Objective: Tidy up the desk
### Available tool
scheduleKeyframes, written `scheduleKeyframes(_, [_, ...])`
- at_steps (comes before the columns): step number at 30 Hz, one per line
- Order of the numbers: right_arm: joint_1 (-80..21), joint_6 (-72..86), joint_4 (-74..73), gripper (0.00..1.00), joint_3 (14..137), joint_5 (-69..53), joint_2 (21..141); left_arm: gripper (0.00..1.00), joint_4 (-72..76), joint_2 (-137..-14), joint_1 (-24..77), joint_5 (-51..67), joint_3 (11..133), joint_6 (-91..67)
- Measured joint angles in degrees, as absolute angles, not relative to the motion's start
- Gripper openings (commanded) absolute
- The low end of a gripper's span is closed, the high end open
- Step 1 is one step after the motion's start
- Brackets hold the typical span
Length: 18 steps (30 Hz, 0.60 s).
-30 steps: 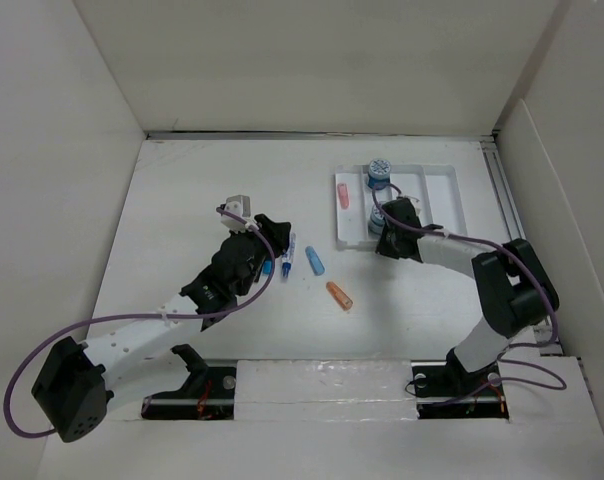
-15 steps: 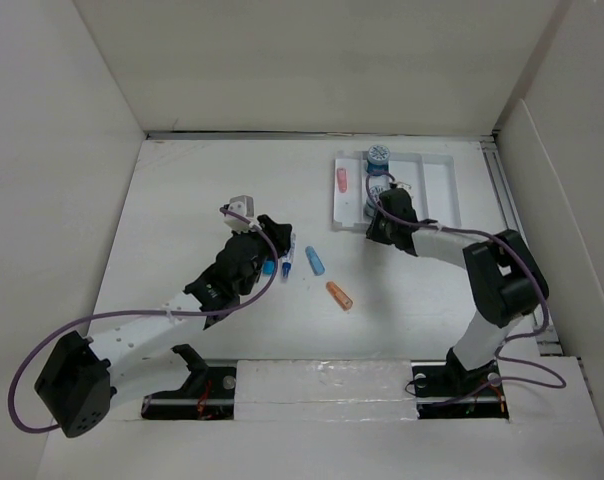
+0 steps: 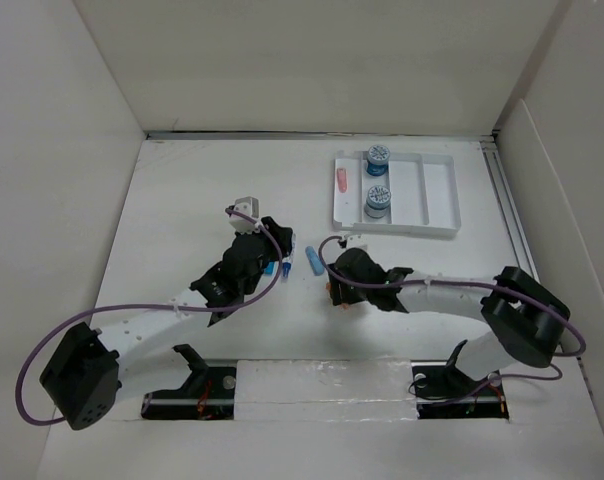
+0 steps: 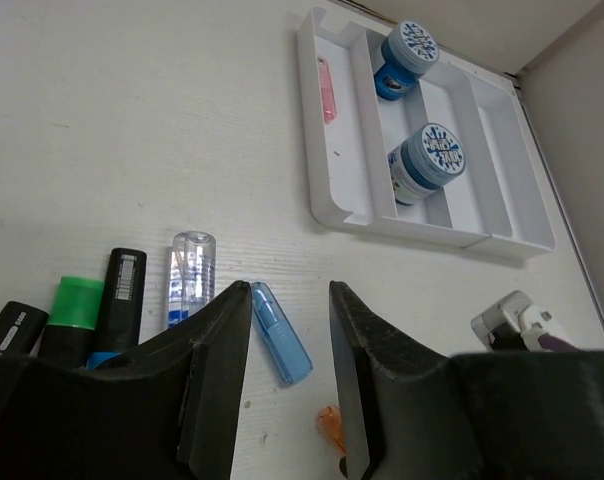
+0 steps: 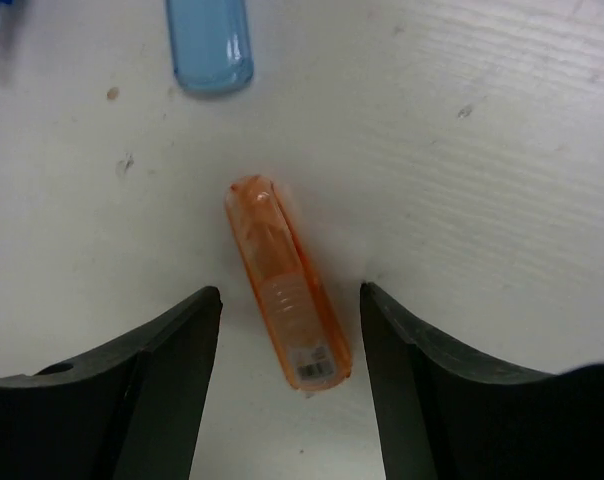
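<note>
On the white desk [image 3: 182, 190] lie an orange tube [image 5: 287, 295] and a blue tube [image 4: 281, 334]. My right gripper [image 5: 290, 300] is open and hangs just over the orange tube, one finger on each side, not touching it. In the top view that gripper [image 3: 332, 284] hides most of the tube. My left gripper [image 4: 285, 300] is also open and holds nothing. The blue tube lies just past its fingertips. From above, the left gripper [image 3: 282, 243] sits left of the blue tube [image 3: 315, 262].
A white compartmented tray [image 3: 397, 228] at the back right holds two blue-lidded jars [image 3: 379, 157] [image 3: 378, 198] and a pink tube [image 3: 341, 181]. Several markers [image 4: 74, 310] and a clear tube [image 4: 190, 275] lie beside the left gripper. Tall white panels wall the desk.
My right arm left the tray, where the second jar now stands, and swung left and nearer to the orange tube with its jaws opening. The left arm barely shifted.
</note>
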<state>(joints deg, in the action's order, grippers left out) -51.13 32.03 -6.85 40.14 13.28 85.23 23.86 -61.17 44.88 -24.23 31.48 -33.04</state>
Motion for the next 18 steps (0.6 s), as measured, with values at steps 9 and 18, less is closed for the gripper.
scheduleKeyframes(9, [-55.18,35.27,-9.19,0.0,44.99,19.46,90.28,0.33,23.35,-61.39,44.88,-24.23,31.53,-33.06])
scheduleKeyframes(18, [-48.14,30.87,-11.29,0.03,53.87,23.11,88.95,0.33,21.69,-64.07,44.88,-24.47,33.63,-33.23])
